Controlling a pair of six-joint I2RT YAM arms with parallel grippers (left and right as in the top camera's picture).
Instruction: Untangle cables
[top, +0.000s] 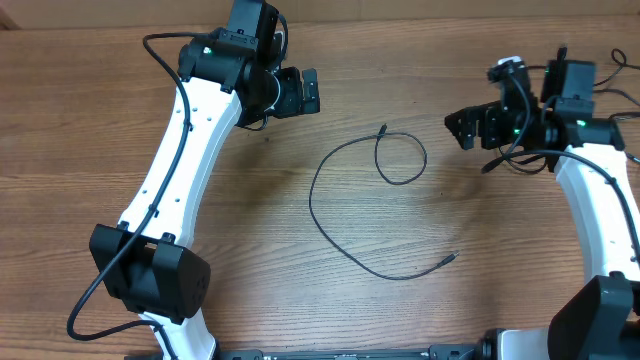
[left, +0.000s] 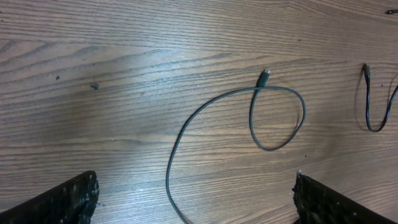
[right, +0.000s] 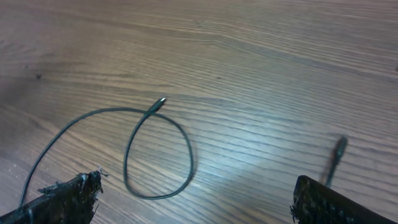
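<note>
Thin black cable (top: 312, 200), one crossed loop, mid brown wooden desk (top: 250, 230), untangling not begun; left fingers (left: 62, 202) and right fingers (right: 336, 205) wide, empty.

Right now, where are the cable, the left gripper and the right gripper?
cable (top: 311, 200), overhead view, on its leftmost bend.
left gripper (top: 315, 90), overhead view, midway between its open fingertips.
right gripper (top: 455, 131), overhead view, midway between its open fingertips.
</note>
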